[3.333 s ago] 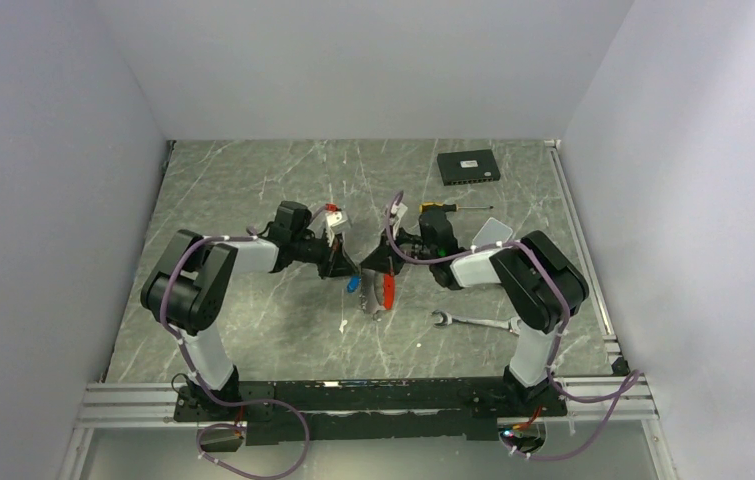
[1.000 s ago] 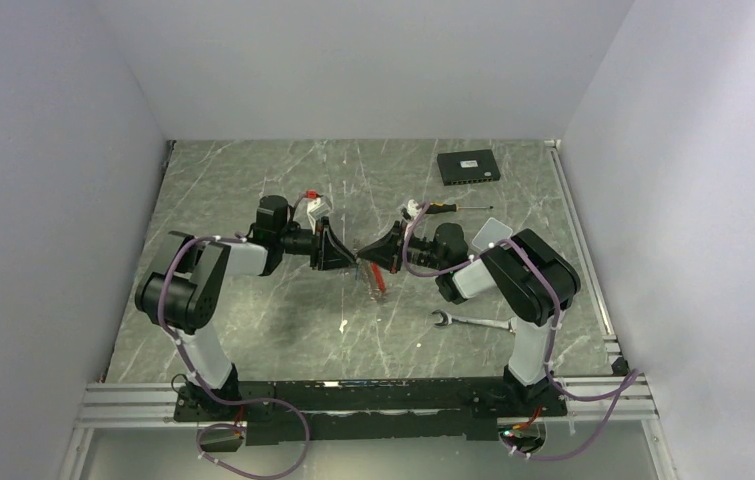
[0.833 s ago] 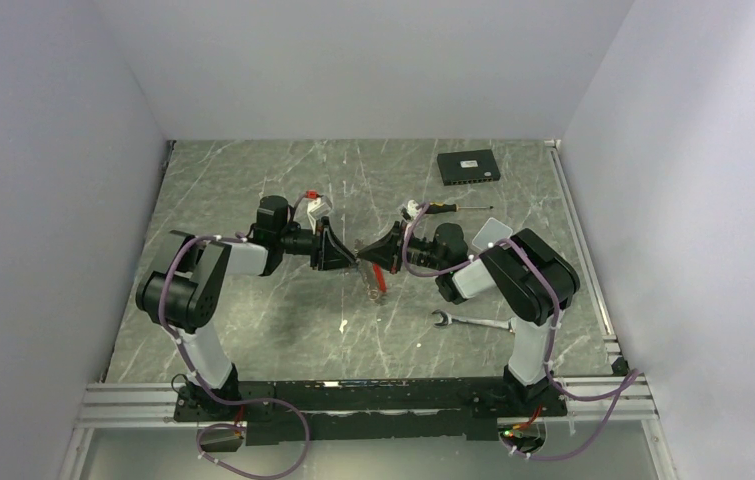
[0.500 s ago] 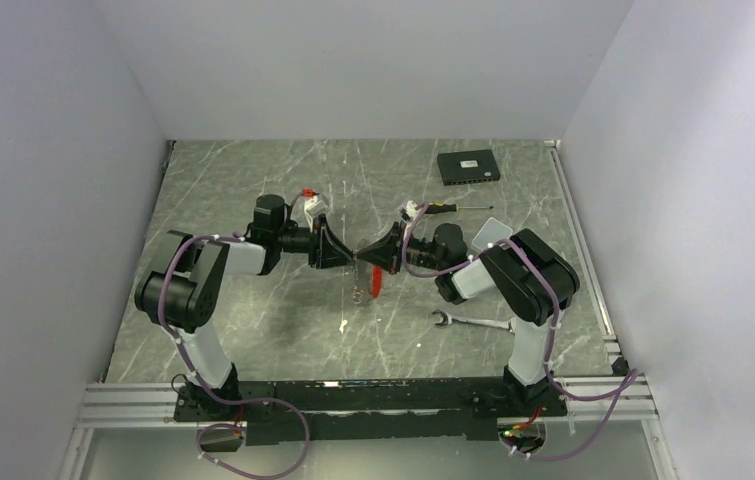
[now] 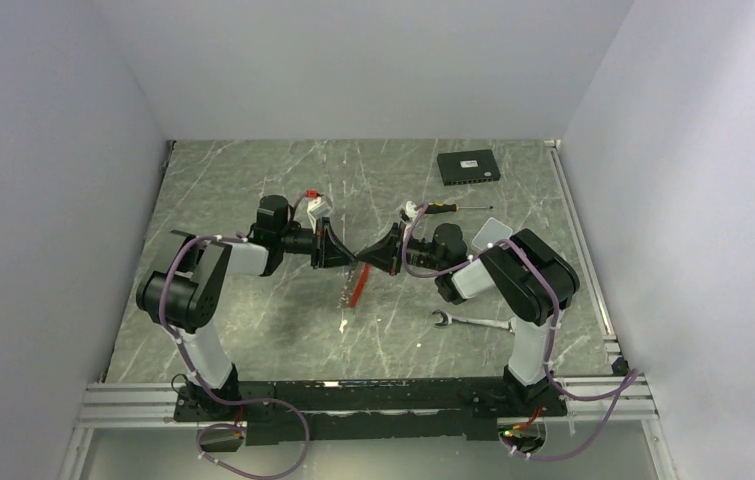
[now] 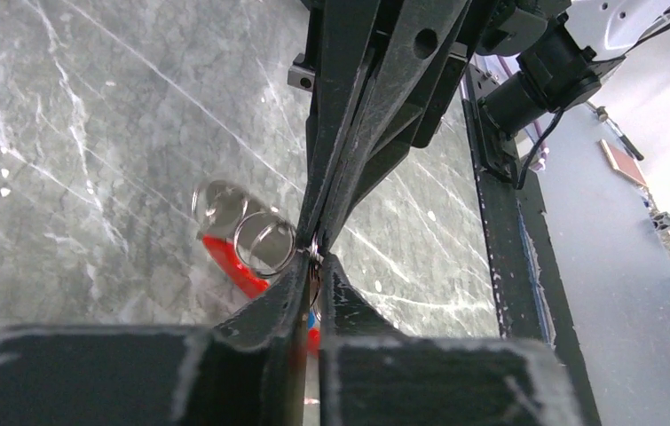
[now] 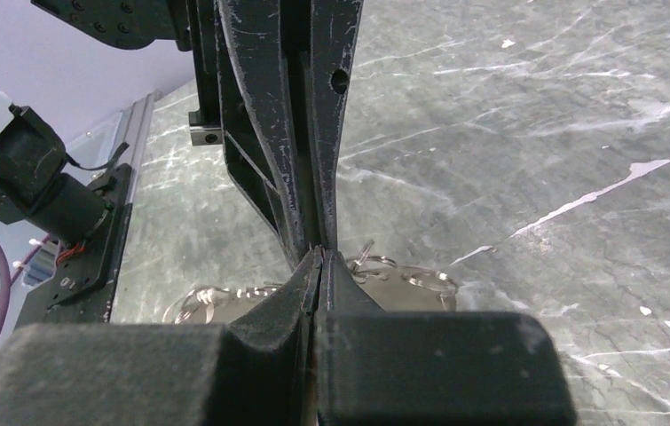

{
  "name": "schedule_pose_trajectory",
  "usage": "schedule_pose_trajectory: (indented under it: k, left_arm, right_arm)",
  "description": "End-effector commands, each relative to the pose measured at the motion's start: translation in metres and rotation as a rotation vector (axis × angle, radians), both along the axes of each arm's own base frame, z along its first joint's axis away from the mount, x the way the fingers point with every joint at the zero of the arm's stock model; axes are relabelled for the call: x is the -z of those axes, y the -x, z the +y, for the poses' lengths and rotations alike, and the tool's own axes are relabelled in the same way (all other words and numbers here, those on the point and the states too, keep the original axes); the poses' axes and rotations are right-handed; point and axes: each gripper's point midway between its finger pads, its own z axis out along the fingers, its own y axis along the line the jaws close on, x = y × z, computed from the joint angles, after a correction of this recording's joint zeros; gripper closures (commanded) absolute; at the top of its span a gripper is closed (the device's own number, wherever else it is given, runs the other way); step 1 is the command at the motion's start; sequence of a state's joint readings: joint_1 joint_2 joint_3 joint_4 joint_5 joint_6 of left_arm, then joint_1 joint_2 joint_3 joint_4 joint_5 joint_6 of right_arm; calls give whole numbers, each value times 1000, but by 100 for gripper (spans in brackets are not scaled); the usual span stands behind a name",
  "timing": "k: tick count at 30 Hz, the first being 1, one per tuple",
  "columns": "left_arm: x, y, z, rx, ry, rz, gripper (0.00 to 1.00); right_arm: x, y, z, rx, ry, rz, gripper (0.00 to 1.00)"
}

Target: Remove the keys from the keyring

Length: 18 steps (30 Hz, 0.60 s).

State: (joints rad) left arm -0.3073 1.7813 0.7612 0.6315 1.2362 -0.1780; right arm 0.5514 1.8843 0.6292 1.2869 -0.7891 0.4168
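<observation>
My left gripper (image 5: 351, 259) and right gripper (image 5: 369, 259) meet tip to tip above the middle of the table, both shut on the keyring (image 5: 360, 264). Its red tag (image 5: 355, 288) hangs below them, clear of the table. In the left wrist view my closed fingers (image 6: 295, 284) pinch a thin wire ring; a silvery loop (image 6: 264, 241) and the red tag (image 6: 229, 264) lie just left of them, and a blue bit (image 6: 312, 317) shows between the fingers. In the right wrist view the shut gripper (image 7: 318, 259) has silvery rings (image 7: 406, 276) and chain links (image 7: 216, 297) behind it. Single keys cannot be told apart.
A silver wrench (image 5: 473, 322) lies on the table in front of the right arm. A yellow-and-black screwdriver (image 5: 448, 207) and a black box (image 5: 468, 166) lie at the back right. A small pale speck (image 5: 342, 325) sits on the marble below the grippers.
Both grippers rose from the table and came tip to tip, lifting the keyring. Over the last second the red tag swung from right of centre to the left.
</observation>
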Motion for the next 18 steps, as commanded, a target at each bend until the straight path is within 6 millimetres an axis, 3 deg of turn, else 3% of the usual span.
schedule_pose_trajectory:
  k: [1, 5, 11, 15, 18]
  left_arm:
    - [-6, 3, -3, 39, 13, -22, 95]
    - [-3, -3, 3, 23, -48, -55, 100]
    - [12, -9, 14, -15, -192, -122, 100]
    - [23, -16, 21, -34, -262, -172, 100]
    - [30, -9, 24, -22, -277, -158, 100]
  right_arm:
    - [-18, -3, 5, -27, -39, -62, 100]
    - [-7, -7, 2, -62, 10, -27, 98]
    - [7, -6, -5, -111, 91, -22, 62]
    - [16, -2, -6, -135, 122, -4, 54]
    - [22, 0, -6, -146, 135, 15, 50]
